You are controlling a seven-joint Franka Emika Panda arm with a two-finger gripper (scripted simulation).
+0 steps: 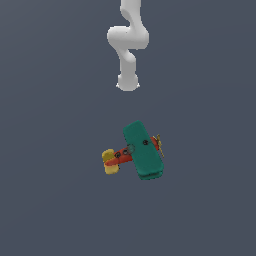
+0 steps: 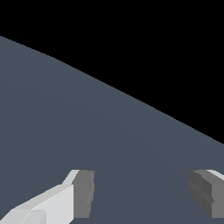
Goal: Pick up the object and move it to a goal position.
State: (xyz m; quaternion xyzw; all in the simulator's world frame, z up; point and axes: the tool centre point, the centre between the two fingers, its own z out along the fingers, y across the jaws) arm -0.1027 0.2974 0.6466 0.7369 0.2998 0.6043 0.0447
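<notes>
Wide-spread end effector point(image 2: 142, 192) holding nothing, toy biplane point(image 1: 136, 151) well apart from it

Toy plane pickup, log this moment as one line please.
claw: open, empty | toy plane: on floor, untouched | arm: away from plane | goal marker: none seen

Flat, even simulator lighting, dim overall.
No cast shadows or glare on the dull slate surface point(image 1: 50, 200); soft, low-resolution edges on the toy biplane point(image 1: 137, 150); slightly blurred pincer fingers point(image 2: 83, 192) in the wrist view; pure black beyond the surface's edge.
</notes>
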